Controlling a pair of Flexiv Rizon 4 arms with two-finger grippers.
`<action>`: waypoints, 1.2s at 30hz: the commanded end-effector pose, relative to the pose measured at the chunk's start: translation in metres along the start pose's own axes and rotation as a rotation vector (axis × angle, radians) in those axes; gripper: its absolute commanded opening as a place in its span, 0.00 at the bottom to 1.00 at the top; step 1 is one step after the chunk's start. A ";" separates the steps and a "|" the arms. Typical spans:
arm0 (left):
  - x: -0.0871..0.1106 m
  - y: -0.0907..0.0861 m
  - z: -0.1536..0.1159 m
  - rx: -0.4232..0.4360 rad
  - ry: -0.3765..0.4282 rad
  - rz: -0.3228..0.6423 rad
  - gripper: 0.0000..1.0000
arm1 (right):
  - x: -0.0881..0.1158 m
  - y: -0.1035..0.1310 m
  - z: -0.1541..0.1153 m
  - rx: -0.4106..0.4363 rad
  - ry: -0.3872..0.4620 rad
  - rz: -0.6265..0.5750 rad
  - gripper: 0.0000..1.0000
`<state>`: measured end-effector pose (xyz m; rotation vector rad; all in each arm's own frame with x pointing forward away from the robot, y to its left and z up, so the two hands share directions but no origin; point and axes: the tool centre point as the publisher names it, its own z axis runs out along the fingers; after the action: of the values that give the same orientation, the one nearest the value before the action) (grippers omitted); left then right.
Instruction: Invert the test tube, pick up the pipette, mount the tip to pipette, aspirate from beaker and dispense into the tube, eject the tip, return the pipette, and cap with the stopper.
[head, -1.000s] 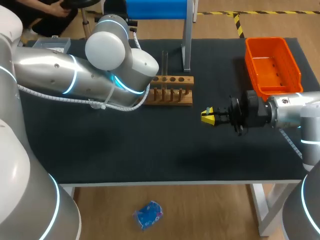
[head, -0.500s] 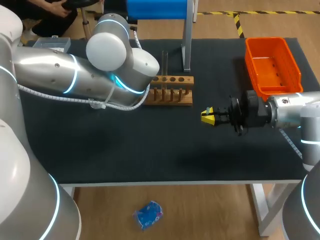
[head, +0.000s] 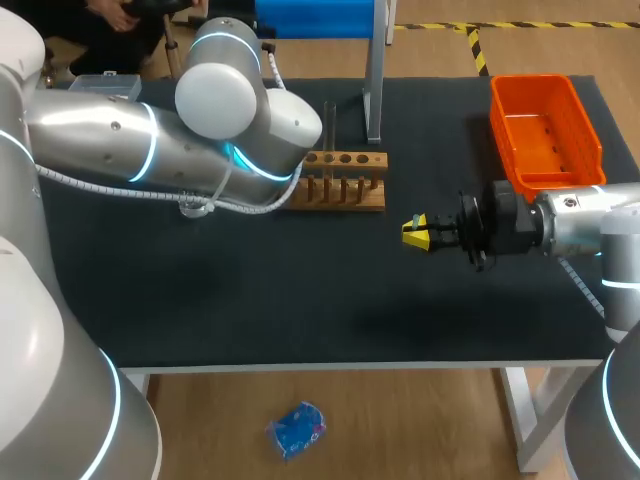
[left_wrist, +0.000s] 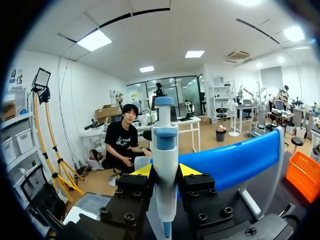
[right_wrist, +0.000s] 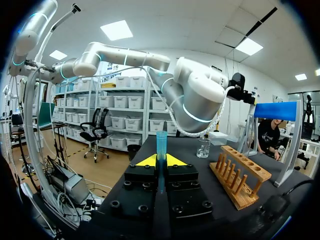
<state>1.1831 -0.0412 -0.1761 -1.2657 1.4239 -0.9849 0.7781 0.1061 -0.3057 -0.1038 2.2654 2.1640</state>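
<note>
Over the counter (head: 250, 300), the left end effector (left_wrist: 165, 171) clamps the pipette (left_wrist: 165, 145), the right end effector (right_wrist: 159, 160) grips the test tube (right_wrist: 161, 142); misalignment would likely spill liquid.

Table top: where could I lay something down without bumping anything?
The whole front strip of the table is bare, from its near edge up to the wooden rack and right gripper. Also bare: between rack and orange bin. Crowded at the back left, under the left arm.
</note>
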 end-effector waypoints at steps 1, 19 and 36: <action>-0.001 -0.005 -0.002 -0.006 0.000 0.003 0.00 | 0.001 0.000 -0.001 0.000 -0.002 -0.001 0.00; 0.006 -0.036 -0.070 0.039 0.423 0.018 0.00 | 0.001 0.000 -0.001 0.000 -0.002 -0.001 0.00; 0.021 -0.045 -0.172 0.110 1.106 -0.001 0.00 | 0.001 0.000 -0.001 0.000 -0.002 -0.001 0.00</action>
<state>1.0591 -0.0912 -0.1069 -0.9840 1.7242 -1.4507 0.7781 0.1061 -0.3057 -0.1037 2.2654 2.1640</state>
